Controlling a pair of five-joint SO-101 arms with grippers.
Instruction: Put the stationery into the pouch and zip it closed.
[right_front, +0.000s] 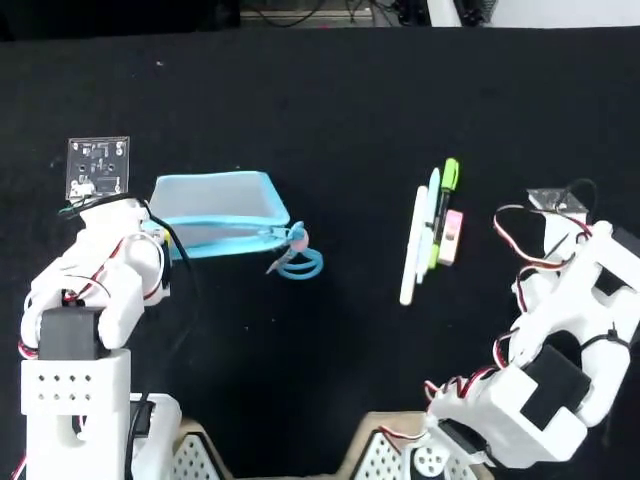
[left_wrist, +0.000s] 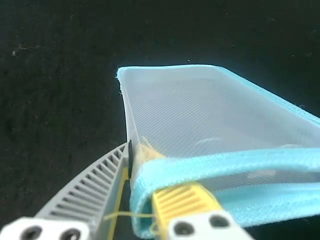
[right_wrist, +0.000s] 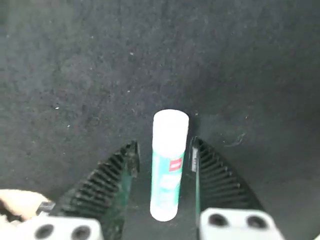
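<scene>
Since the coming grasp turns on how tube and jaws line up, take stock as follows.

Item 1, white tube (right_wrist: 169, 165): on the table (right_front: 330, 110), lying lengthwise in the gap of the right gripper (right_wrist: 164, 145). Its long axis runs along the jaws, which are spread to either side. You would likely only need to close across its width.

Item 2, pouch (right_front: 215, 212): pale blue mesh, well apart from the tube on the left arm's side. The left gripper (left_wrist: 137, 172) pinches its near corner at the zip band. The mouth looks undone, with the zip pull (right_front: 296, 240) at the end away from those jaws.

Item 3, row of pens (right_front: 432, 215) and pink eraser (right_front: 450, 237): between the arms, nearer the right one, with the pens' long axes pointing away from you.
</scene>
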